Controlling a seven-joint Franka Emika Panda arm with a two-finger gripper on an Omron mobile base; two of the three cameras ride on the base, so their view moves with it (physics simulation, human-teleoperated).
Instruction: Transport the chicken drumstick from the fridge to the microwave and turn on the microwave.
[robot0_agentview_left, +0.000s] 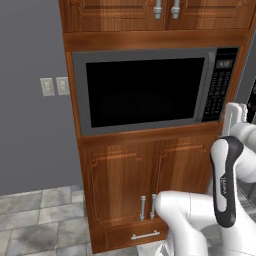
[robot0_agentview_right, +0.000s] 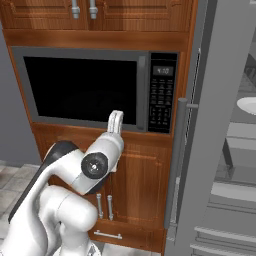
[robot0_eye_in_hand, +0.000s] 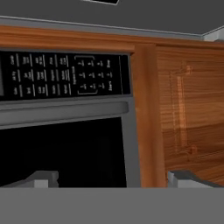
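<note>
Grey-framed microwave (robot0_agentview_left: 145, 90): we find its door closed.
Gripper (robot0_eye_in_hand: 113, 178): jaws spread wide, empty, near the button panel (robot0_agentview_right: 162, 92).
Chicken drumstick: whereabouts untold.
Fridge (robot0_agentview_right: 220, 150): open, beside us.
Advice: we open the microwave door by its handle (robot0_agentview_right: 142, 92).

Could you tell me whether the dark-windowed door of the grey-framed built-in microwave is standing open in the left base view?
No, the grey-framed microwave's dark window door sits shut, flush within its frame beside the black button panel.

Kitchen: built-in microwave (robot0_agentview_left: 145, 90), wood cabinets (robot0_agentview_left: 135, 185)
</note>
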